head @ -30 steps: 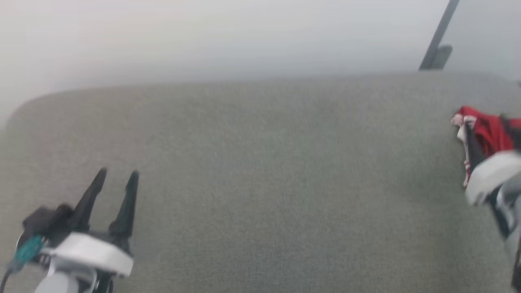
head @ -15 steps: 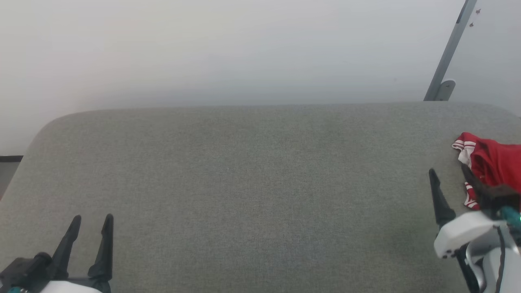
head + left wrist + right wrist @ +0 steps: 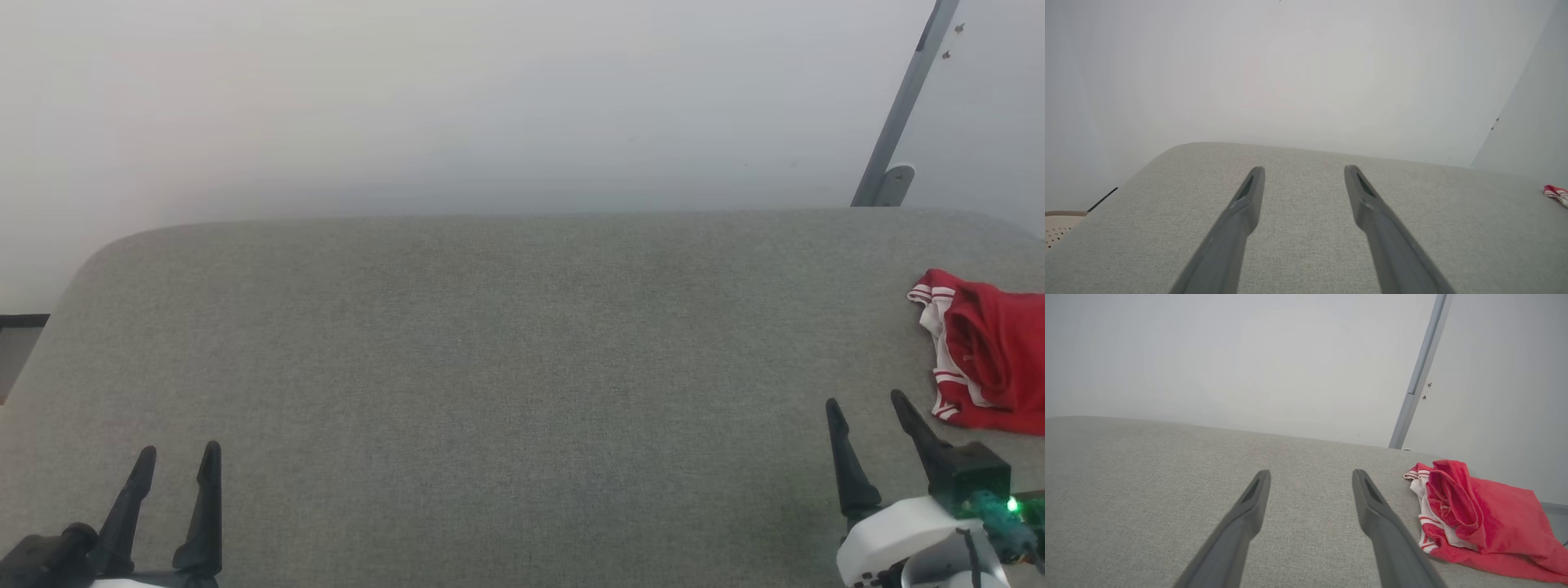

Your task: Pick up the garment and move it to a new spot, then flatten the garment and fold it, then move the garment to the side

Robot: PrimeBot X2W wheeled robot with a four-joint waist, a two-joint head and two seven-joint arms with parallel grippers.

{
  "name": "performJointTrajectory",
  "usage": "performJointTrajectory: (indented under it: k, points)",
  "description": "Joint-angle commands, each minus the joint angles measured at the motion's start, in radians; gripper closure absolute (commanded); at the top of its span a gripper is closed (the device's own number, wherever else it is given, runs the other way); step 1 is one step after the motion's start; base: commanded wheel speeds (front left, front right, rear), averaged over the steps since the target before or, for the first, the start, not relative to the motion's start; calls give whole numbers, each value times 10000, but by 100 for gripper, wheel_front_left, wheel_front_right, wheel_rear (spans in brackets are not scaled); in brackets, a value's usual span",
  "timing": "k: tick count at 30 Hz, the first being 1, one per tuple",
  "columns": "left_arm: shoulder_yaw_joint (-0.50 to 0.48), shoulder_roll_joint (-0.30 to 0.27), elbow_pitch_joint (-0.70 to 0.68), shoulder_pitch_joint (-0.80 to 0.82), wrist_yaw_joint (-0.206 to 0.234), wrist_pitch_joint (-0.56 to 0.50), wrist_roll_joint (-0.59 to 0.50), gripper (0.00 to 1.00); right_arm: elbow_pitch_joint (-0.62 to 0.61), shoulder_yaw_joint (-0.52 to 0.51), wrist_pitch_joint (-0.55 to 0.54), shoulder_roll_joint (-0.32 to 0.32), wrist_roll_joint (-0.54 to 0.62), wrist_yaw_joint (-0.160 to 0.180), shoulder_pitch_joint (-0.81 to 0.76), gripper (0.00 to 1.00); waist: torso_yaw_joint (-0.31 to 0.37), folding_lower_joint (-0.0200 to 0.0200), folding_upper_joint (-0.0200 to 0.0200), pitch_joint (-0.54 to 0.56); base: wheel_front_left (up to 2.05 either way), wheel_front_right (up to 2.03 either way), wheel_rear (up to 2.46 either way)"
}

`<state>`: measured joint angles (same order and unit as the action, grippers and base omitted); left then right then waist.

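Seemingly the folding is done and the set-aside is finishing — the garment (image 3: pixel 984 359) is lying bunched on the tabletop (image 3: pixel 490 367) just right of the right tool (image 3: pixel 867 403), both it and the left tool (image 3: pixel 178 451) gaping empty — so nothing more is calling for a grasp.

Left gripper (image 3: pixel 178 459) sat at the lower left of the head view, its two dark fingers (image 3: pixel 1241 212) spread apart with nothing between them, tips pointing forward. Right gripper (image 3: pixel 867 402) sat at the lower right, white wrist housing below it, a green light lit on the dark block beside its outer finger. Its fingers (image 3: pixel 1376 510) likewise stood wide apart and empty.
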<state>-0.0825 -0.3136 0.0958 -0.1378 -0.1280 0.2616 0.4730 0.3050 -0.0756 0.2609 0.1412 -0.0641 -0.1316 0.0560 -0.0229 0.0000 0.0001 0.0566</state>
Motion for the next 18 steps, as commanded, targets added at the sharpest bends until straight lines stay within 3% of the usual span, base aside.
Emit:
performJointTrajectory:
  k: [1, 18]
  points:
    - [-41, 25, -45, -77, -21, 41, -140, 0, -117, -10, 50, -60, 79, 20, -130, 0, 5, 0, -1, -3, 0, 0, 0]
    - [37, 91, 23, -82, -21, 41, -89, 0, -515, 131, 52, -240, 206, 20, -253, 0, 110, 0, -1, -53, 0, 0, 0]
